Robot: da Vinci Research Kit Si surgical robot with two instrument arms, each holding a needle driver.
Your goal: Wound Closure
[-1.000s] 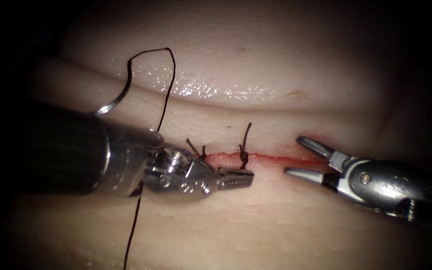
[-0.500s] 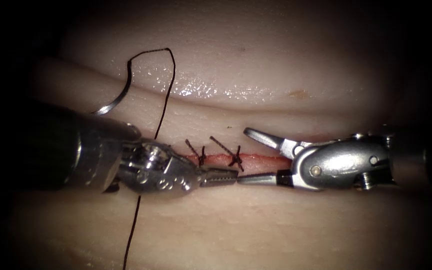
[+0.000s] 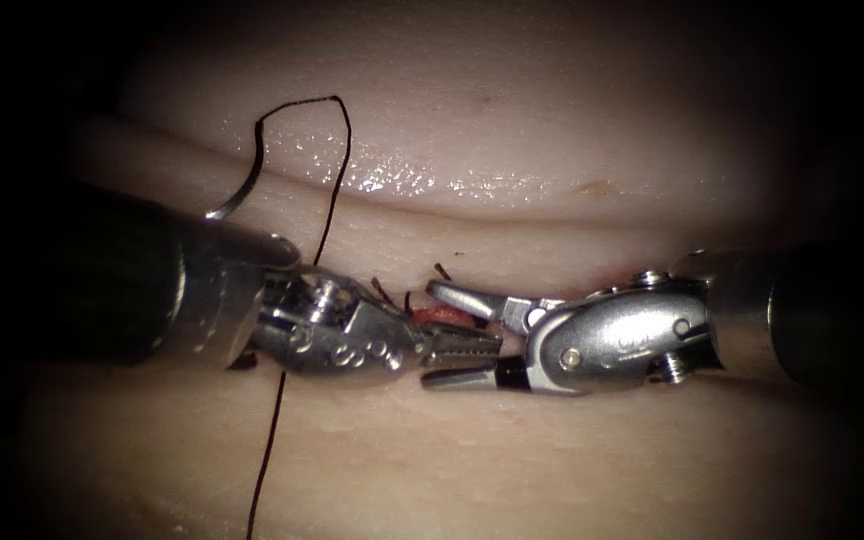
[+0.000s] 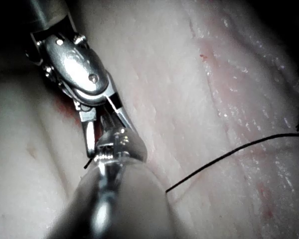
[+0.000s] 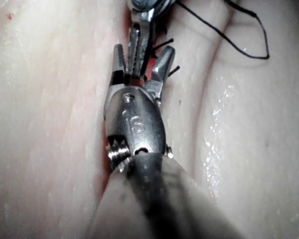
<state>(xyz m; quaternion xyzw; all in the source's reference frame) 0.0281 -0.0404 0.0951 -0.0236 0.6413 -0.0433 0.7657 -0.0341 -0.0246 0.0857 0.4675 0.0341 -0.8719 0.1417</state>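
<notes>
The curved needle (image 3: 237,195) lies free on the tissue (image 3: 552,120) at the upper left, held by neither tool. Its dark thread (image 3: 337,170) loops up, then runs down behind the left tool. My left tool (image 3: 464,348) lies over the cut (image 3: 440,315) with jaws shut; I see nothing between them. My right tool (image 3: 447,338) has open jaws that straddle the left tool's tip, one jaw above it and one below. Short cut thread ends (image 3: 382,290) of two stitches stick up at the cut. The right wrist view shows my right tool (image 5: 142,59) around the left jaws (image 5: 138,45).
A fold of tissue (image 3: 402,180) with a wet shine runs across behind the cut. The thread (image 4: 229,154) trails over the tissue toward the front edge. Red fluid lines the cut beside the right tool's body (image 4: 79,69).
The right tool has swung left along the cut, from its right end to the left tool's tip, jaws still open. The left tool shifted slightly. The needle has not moved.
</notes>
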